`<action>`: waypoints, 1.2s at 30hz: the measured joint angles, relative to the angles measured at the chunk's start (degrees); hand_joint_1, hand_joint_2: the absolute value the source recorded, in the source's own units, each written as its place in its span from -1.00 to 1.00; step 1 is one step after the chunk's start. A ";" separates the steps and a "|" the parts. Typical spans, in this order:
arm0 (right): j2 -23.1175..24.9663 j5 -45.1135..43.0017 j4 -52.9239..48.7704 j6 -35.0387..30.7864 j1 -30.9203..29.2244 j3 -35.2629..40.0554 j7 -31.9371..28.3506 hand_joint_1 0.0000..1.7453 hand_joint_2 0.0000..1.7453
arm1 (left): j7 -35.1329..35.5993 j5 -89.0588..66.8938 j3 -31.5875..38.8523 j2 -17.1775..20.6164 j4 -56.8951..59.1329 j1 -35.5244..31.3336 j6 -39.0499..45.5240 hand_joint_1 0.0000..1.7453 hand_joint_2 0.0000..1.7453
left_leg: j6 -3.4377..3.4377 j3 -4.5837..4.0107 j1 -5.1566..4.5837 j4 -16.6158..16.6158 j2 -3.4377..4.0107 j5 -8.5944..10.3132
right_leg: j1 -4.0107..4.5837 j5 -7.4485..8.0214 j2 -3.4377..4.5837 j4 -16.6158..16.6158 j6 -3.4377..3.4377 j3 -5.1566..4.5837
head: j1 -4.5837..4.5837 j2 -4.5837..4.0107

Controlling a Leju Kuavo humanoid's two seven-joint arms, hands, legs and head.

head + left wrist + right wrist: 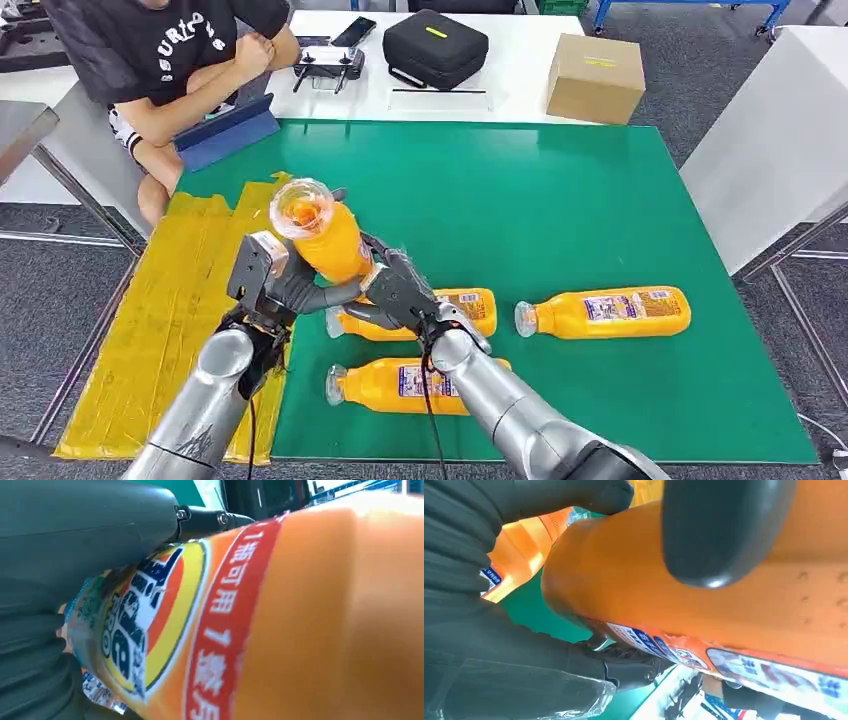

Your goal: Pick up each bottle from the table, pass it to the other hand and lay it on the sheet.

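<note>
Left hand (275, 290) open, right hand (395, 290) grips orange bottle (325, 235), clear cap up.

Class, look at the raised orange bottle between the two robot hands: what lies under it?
Under the raised bottle lies green mat, and another bottle lies just below both robot hands, partly covered by the right robot hand.
</note>
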 measured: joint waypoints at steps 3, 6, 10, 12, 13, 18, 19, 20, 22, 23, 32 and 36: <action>0.00 0.96 0.00 -0.74 -0.10 0.48 0.28 1.00 1.00 | 0.00 2.19 0.09 0.17 0.28 -0.16 -0.52 -1.00 1.00 | 0.00 0.00 0.00 0.00 0.00 0.00 | 0.00 0.00 0.00 0.00 0.00 0.00 | 0.00 0.00; 0.02 1.68 0.00 -0.87 -0.69 0.92 0.76 1.00 1.00 | -0.11 5.41 0.59 0.20 0.46 -0.35 -0.87 -1.00 1.00 | 0.00 0.00 0.00 0.00 0.01 0.00 | 0.00 0.00 0.00 0.01 0.00 0.00 | 0.00 0.00; 0.48 1.97 0.00 -0.85 -1.65 1.29 1.03 1.00 1.00 | -2.03 9.99 1.46 0.20 -0.05 -0.14 -0.83 -0.26 1.00 | -0.01 0.00 0.00 0.00 0.01 0.00 | 0.00 0.00 0.01 0.01 0.00 -0.01 | 0.00 0.00; 0.68 2.16 0.00 -0.85 -2.01 1.38 1.03 1.00 1.00 | -2.58 11.89 1.88 0.20 -1.03 0.29 -0.46 1.00 1.00 | -0.01 0.00 0.01 0.00 0.01 0.01 | 0.00 0.00 0.01 0.01 0.00 -0.01 | 0.02 0.00; 0.88 2.27 0.00 -0.85 -2.19 1.40 1.03 1.00 1.00 | -2.89 12.79 2.14 0.20 -1.55 0.56 0.00 1.00 1.00 | -0.01 0.00 0.01 0.00 0.01 0.01 | 0.00 0.00 0.01 0.01 0.00 -0.01 | -0.02 0.00; 1.66 2.32 0.00 -0.92 -3.32 1.40 1.01 1.00 1.00 | -5.33 15.08 4.24 0.15 -5.81 2.49 4.52 1.00 1.00 | -0.01 0.00 0.01 0.00 0.05 0.00 | 0.00 0.00 0.02 0.01 0.00 -0.04 | 0.00 0.00; 1.77 2.29 0.02 -0.92 -3.55 1.38 1.03 1.00 1.00 | -5.46 15.38 4.70 0.15 -6.79 2.74 5.18 1.00 1.00 | -0.01 0.00 0.01 0.00 0.04 0.00 | 0.00 0.00 0.01 0.00 0.00 -0.05 | 0.00 0.00; 1.77 2.27 0.02 -0.92 -3.66 1.38 1.03 1.00 1.00 | -5.46 15.71 5.03 0.15 -7.37 3.02 5.40 1.00 1.00 | -0.01 0.00 0.01 0.00 0.03 0.00 | 0.00 0.00 0.01 0.00 0.00 -0.04 | 0.04 0.00; 1.95 2.27 0.02 -0.89 -3.83 1.40 0.98 1.00 1.00 | -5.55 16.39 5.75 0.15 -8.35 3.59 5.82 1.00 1.00 | -0.01 0.00 0.01 0.00 0.08 0.00 | 0.00 0.00 0.03 0.01 0.00 -0.05 | 0.04 0.00; 1.99 2.27 0.02 -0.89 -3.87 1.40 0.98 1.00 1.00 | -5.62 16.61 5.92 0.15 -8.61 3.71 5.90 1.00 1.00 | -0.01 0.00 0.01 0.00 0.08 0.01 | 0.00 0.00 0.03 0.00 0.00 -0.04 | 0.00 0.00; 2.47 2.47 0.07 -0.81 -4.01 1.64 1.03 1.00 1.00 | -5.99 17.57 6.51 0.15 -8.90 3.92 6.86 1.00 1.00 | -0.02 0.00 0.00 0.00 0.07 0.01 | 0.00 0.00 0.03 0.01 -0.01 -0.04 | 0.00 0.00; 2.51 2.60 0.07 -0.81 -4.03 1.75 1.29 1.00 1.00 | -6.03 17.75 6.56 0.15 -8.90 4.05 7.13 1.00 1.00 | -0.02 0.00 0.00 0.00 0.07 0.01 | 0.00 0.00 0.03 0.01 -0.01 -0.04 | 0.00 0.00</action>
